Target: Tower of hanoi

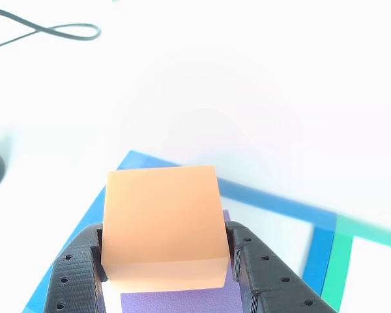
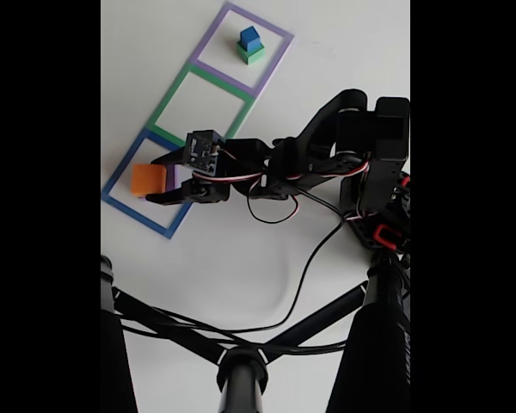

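Note:
My gripper [image 1: 164,261] is shut on the orange-yellow block [image 1: 161,222], with one black finger against each side. The block sits over the purple block [image 1: 182,301], whose top peeks out below it. Both lie inside the flat blue square outline [image 1: 267,195]. In the fixed view the gripper [image 2: 159,185] reaches in from the right. There the orange-yellow block [image 2: 146,179] shows just left of the purple block [image 2: 181,176]. Far off, the small blue cube [image 2: 249,36] rests on the green block [image 2: 254,55] inside the purple outline [image 2: 262,21].
The green outline [image 2: 219,82] lies between the blue outline [image 2: 136,215] and the purple one. A dark cable [image 1: 52,31] loops at the far left of the white table. Black stand bars [image 2: 241,361] cross the bottom, and the arm's base [image 2: 378,172] is at right.

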Robot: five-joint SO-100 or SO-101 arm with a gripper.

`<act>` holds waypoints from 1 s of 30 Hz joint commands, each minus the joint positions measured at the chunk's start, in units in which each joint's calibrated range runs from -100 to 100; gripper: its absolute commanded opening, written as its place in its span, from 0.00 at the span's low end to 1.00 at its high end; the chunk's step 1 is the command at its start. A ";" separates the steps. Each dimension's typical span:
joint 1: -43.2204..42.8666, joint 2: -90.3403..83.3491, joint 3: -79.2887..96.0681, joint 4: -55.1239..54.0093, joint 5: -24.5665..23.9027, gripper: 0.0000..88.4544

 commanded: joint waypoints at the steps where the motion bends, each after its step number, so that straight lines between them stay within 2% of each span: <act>1: 1.00 -0.94 -0.99 -1.76 0.00 0.10; 25: 1.09 -1.35 2.92 -4.19 0.00 0.10; 30: 1.00 -0.94 3.10 -5.24 0.00 0.15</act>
